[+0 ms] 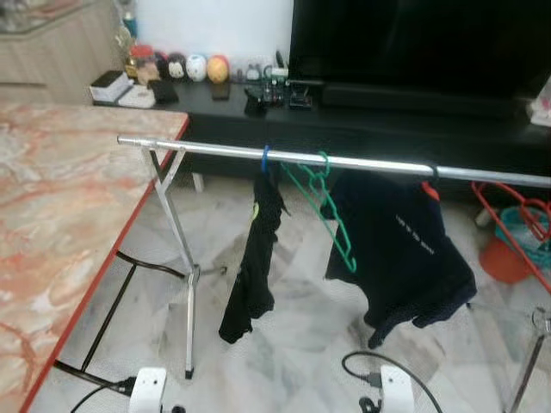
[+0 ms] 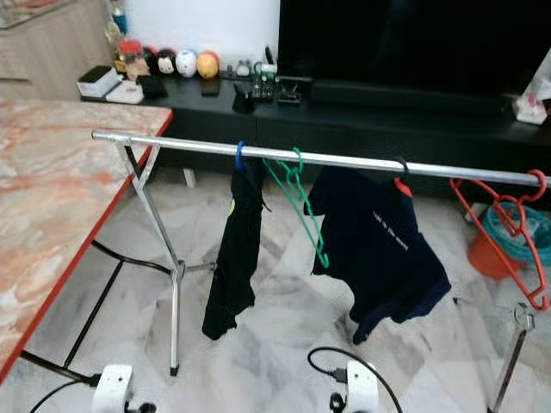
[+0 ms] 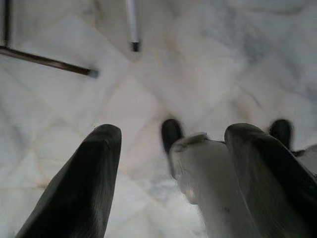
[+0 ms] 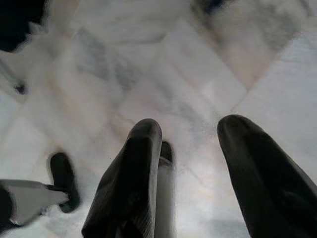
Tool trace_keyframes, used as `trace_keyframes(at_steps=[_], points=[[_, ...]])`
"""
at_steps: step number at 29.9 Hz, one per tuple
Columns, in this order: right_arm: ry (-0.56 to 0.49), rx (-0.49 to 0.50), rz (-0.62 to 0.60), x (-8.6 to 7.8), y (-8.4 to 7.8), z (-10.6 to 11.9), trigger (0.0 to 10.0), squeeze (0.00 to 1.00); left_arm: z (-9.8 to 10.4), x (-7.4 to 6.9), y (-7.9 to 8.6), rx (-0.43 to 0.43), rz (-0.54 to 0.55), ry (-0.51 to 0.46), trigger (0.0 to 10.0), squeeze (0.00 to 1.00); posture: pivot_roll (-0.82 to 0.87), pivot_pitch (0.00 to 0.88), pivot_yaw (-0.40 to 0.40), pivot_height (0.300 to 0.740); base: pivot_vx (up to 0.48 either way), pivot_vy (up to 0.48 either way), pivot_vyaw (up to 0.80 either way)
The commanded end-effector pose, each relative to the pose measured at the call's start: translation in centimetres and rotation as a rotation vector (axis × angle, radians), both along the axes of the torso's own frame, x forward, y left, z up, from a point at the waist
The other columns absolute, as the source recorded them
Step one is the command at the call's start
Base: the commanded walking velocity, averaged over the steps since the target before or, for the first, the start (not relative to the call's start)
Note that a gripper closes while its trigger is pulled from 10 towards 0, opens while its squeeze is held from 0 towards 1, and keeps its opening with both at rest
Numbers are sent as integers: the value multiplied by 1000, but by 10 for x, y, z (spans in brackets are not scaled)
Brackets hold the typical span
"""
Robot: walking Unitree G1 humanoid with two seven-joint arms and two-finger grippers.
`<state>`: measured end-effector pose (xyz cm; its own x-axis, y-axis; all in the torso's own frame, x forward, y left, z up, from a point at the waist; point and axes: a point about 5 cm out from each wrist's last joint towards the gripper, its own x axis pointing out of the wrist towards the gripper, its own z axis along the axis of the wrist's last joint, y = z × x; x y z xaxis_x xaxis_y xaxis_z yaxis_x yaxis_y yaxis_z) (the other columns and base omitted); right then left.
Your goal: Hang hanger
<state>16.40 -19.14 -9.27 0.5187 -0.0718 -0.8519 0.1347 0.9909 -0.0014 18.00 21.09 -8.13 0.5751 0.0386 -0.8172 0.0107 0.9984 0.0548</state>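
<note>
marble floor [image 1: 293, 344] — rail [image 1: 344, 161]: green hanger [image 1: 327, 206] hung | left end effector [image 3: 168, 148] wide | right end effector [image 4: 188, 148] wide

A silver metal clothes rail [image 2: 344, 159] on thin legs stands on the white marble tile floor [image 2: 275, 335]. From it hang a green plastic hanger [image 2: 301, 202], a black garment [image 2: 234, 258], a navy T-shirt [image 2: 379, 254] and a red wire hanger [image 2: 508, 249].

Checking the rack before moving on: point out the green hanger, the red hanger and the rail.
green hanger [image 2: 303, 205]: right eye view, on its sloping arm.
red hanger [image 2: 508, 241]: right eye view, on its lower arm.
rail [image 1: 215, 152]: left eye view, on a bare stretch.
</note>
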Motion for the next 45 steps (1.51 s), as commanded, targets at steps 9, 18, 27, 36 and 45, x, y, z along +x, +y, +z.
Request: trace_keyframes(at_steps=[9, 18, 27, 36, 45], points=[[-6, 7, 8, 2, 1, 1, 10000, 0, -1, -3, 2, 3, 5, 17, 10000, 0, 1, 0, -27, 740, 0, -304, 0], [-7, 6, 14, 2, 0, 1, 10000, 0, 0, 0, 2, 19, 12, 7, 10000, 0, -1, 0, -29, 740, 0, -203, 0], [1, 5, 21, 1, -2, 1, 10000, 0, 26, 36, 18, 52, 86, -213, 10000, 0, 5, 0, -31, 740, 0, 0, 0], [2, 2, 29, 6, -2, 2, 10000, 0, 95, 93, 22, 98, 48, -717, 10000, 0, 14, 0, -33, 740, 0, 0, 0], [-16, 1, 47, 21, 2, 8, 10000, 0, 128, 101, 6, 90, -37, -936, 10000, 0, 21, 0, -40, 740, 0, 0, 0]])
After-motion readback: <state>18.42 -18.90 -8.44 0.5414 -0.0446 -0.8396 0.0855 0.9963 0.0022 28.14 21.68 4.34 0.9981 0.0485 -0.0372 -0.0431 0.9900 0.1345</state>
